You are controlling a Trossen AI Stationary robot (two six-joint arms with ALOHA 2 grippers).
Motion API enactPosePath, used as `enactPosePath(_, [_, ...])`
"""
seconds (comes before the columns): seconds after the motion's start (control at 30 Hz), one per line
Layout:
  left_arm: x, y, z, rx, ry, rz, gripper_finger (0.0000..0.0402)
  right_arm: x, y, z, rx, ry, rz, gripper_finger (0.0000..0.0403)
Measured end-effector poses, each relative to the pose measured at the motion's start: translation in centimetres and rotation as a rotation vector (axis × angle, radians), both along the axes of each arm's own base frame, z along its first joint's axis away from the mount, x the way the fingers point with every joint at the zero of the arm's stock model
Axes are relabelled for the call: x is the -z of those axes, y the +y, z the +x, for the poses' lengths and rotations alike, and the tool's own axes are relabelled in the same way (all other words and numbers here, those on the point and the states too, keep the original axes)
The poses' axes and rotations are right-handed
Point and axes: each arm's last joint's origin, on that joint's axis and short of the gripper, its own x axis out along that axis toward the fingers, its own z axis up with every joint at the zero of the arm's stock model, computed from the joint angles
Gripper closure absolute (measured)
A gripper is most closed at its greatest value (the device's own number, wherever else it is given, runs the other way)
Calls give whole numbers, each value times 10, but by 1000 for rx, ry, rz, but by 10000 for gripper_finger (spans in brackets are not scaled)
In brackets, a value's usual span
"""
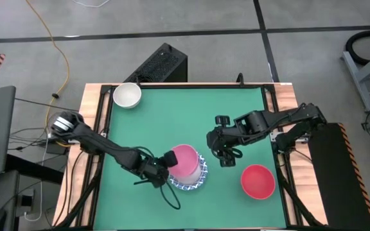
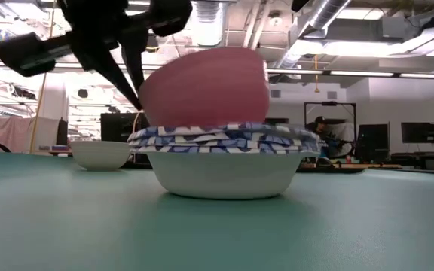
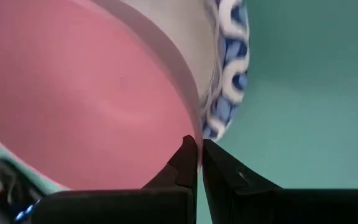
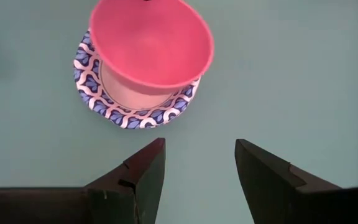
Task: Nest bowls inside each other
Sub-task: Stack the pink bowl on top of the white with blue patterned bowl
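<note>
While tilted over the blue-rimmed stack point(image 1: 191, 179) at centre-near, pink bowl point(image 1: 184, 160) pinched at its rim by left gripper point(image 1: 170, 158), fingers together on the thin wall, probably to drop it squarely in. Not yet seated; leaning, likely needs levelling. Right gripper point(image 1: 227, 156) just right of the stack, fingers apart, empty. Red bowl point(image 1: 257, 181) near right, cream bowl point(image 1: 127, 95) far left, both un-nested.
</note>
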Motion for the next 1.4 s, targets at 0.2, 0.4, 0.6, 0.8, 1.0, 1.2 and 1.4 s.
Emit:
enactPosePath(0.2, [-16,-6,8,40,-38,-21,401,0,0,0,1,-2,1,186])
enactPosePath(0.4, [-16,-11,16,127,28,26,401,0,0,0,1,-4,2,186])
enactPosePath(0.6, [6,-19,36,154,187,114,401,-1,2,1,-2,-13,6,186])
enactPosePath(0.8, [4,-23,46,149,204,136,401,-1,8,-1,-21,-12,11,186])
enactPosePath(1.0, [5,-23,45,215,241,141,401,-1,16,-4,-50,-11,11,186])
enactPosePath(1.2, [5,-16,48,231,249,140,401,-1,23,-5,-59,-15,20,186])
enactPosePath(1.4, [7,-8,52,215,255,136,401,-1,24,-5,-60,-23,23,186])
